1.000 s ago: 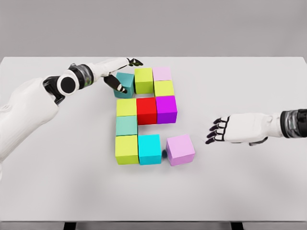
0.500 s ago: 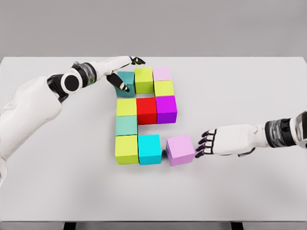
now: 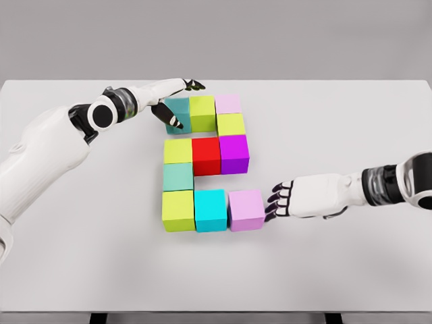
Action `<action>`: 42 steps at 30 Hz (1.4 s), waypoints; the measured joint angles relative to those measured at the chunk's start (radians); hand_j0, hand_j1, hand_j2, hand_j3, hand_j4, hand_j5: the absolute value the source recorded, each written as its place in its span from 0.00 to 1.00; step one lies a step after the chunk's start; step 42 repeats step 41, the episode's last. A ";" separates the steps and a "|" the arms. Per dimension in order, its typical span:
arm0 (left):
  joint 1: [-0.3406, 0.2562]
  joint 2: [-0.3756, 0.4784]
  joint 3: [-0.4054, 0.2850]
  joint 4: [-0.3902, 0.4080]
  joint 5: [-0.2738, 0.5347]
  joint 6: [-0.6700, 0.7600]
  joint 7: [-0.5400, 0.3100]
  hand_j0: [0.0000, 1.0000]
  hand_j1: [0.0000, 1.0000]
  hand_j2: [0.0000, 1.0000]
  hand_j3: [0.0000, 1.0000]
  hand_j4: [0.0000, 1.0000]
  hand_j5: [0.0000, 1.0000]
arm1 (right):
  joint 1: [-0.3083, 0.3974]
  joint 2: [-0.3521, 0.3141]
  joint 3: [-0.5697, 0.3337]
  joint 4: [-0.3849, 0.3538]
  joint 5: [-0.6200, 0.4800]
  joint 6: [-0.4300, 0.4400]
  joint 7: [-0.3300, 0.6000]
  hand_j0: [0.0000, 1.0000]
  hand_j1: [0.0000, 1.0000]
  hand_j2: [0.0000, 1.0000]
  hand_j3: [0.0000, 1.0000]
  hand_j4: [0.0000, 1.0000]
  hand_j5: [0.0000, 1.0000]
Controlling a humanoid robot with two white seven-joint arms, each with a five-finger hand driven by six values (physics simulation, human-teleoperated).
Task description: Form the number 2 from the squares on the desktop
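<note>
Eleven coloured squares sit on a white worktop (image 3: 351, 121) in the single head view, and together they spell a blocky numeral 2. The far row reads, left to right, teal square (image 3: 178, 109), lime square (image 3: 202, 112), pale pink square (image 3: 228, 103). A yellow-green square (image 3: 231, 124) sits just near of the pink one. The middle row reads yellow square (image 3: 178, 150), red square (image 3: 206, 155), magenta square (image 3: 234, 153). A mint square (image 3: 177, 176) links down to the near row: lime-yellow square (image 3: 178, 210), cyan square (image 3: 210, 210), lilac square (image 3: 246, 209).

The left hand (image 3: 177, 101) reaches in from the left, fingers reaching past the teal square's far side and thumb down by its left side, grasping nothing. The right hand (image 3: 297, 197) comes from the right, fingers extended and unclenched, tips touching the lilac square's right face.

The step in hand appears to be nudging the two end squares flush. Done well, each push would be slow, flat against the face and straight along the row, so the square slides without twisting or shoving its neighbours. The lilac square looks closed up to the cyan one; the teal square looks slightly skewed against the lime.

The numeral stands upright as seen from the head, its top on the far side. Its long axis runs near to far.
</note>
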 measured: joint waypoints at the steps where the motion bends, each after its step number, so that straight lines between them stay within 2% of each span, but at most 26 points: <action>1: -0.002 0.002 0.000 -0.002 0.001 -0.002 0.000 1.00 1.00 1.00 1.00 1.00 1.00 | 0.000 0.001 0.000 0.000 0.000 0.000 0.000 1.00 1.00 1.00 1.00 1.00 1.00; 16: -0.009 0.009 0.002 -0.003 0.001 -0.006 -0.001 1.00 1.00 1.00 1.00 1.00 1.00 | -0.023 0.017 0.000 0.000 -0.001 0.000 0.000 1.00 1.00 1.00 1.00 1.00 1.00; 22: -0.009 0.014 0.002 -0.012 0.002 -0.014 -0.001 1.00 1.00 1.00 1.00 1.00 1.00 | -0.035 0.003 -0.001 0.002 -0.001 0.000 0.000 1.00 1.00 1.00 1.00 1.00 1.00; 25: -0.006 0.104 0.003 -0.092 0.006 -0.083 -0.002 1.00 1.00 1.00 1.00 1.00 1.00 | -0.044 -0.024 -0.031 0.043 -0.005 0.000 0.000 1.00 1.00 1.00 1.00 1.00 1.00; 28: -0.003 0.266 0.003 -0.178 0.007 -0.191 -0.003 1.00 1.00 1.00 1.00 1.00 1.00 | -0.045 -0.040 -0.083 0.126 -0.047 0.000 0.000 1.00 1.00 1.00 1.00 1.00 1.00; 31: 0.051 0.389 -0.001 -0.207 0.005 -0.246 -0.007 1.00 1.00 1.00 1.00 1.00 1.00 | -0.044 -0.046 -0.102 0.159 -0.069 0.000 0.000 1.00 1.00 1.00 1.00 1.00 1.00; 32: 0.067 0.409 -0.002 -0.212 0.003 -0.255 -0.007 1.00 1.00 1.00 1.00 1.00 1.00 | -0.044 -0.047 -0.105 0.164 -0.073 0.000 0.000 1.00 1.00 1.00 1.00 1.00 1.00; 35: 0.069 0.437 -0.003 -0.222 -0.001 -0.298 -0.008 1.00 1.00 1.00 1.00 1.00 1.00 | -0.044 -0.050 -0.110 0.173 -0.080 0.000 0.000 1.00 1.00 1.00 1.00 1.00 1.00; 42: 0.069 0.452 -0.003 -0.218 -0.006 -0.342 -0.008 1.00 1.00 1.00 1.00 1.00 1.00 | -0.044 -0.051 -0.115 0.177 -0.084 0.000 0.000 1.00 1.00 1.00 1.00 1.00 1.00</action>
